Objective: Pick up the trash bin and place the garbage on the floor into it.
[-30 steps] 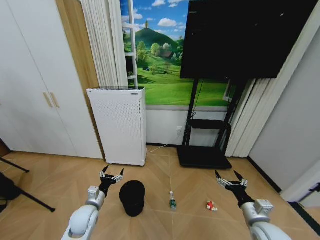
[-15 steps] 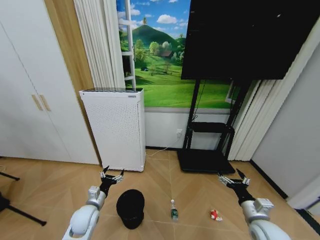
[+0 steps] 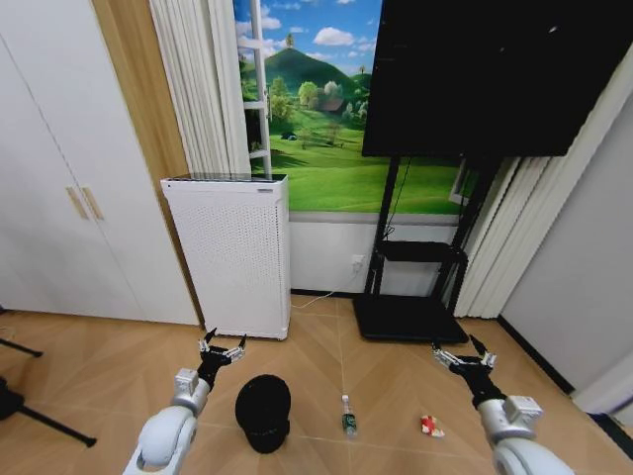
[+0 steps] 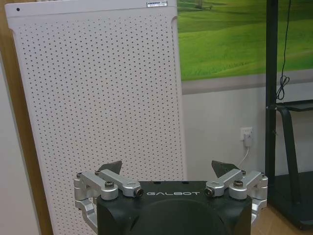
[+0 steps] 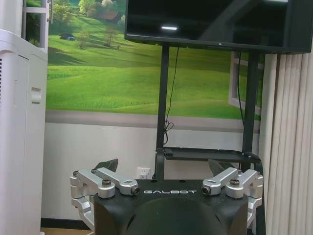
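Herringbone parquet floor (image 3: 89,366) of light brown wood runs to a white wall, where a large black flat screen (image 3: 495,74) on a black metal stand (image 3: 410,287) hangs before a painted green-hill mural (image 3: 316,129). Beside it stands a tall white perforated appliance (image 3: 229,252), boxy, its dotted face close in the left wrist view (image 4: 98,107). Small black round trash bin (image 3: 263,412), slightly tapered, sits on the floor just beside the left gripper (image 3: 222,348), whose silver fingers are spread wide, grasping nothing. Right gripper (image 3: 463,358) hovers above the floor, likewise splayed and empty. Clear plastic bottle with green label (image 3: 348,417) lies near the bin; a crumpled red-and-white wrapper (image 3: 430,427) lies farther right, below the right gripper.
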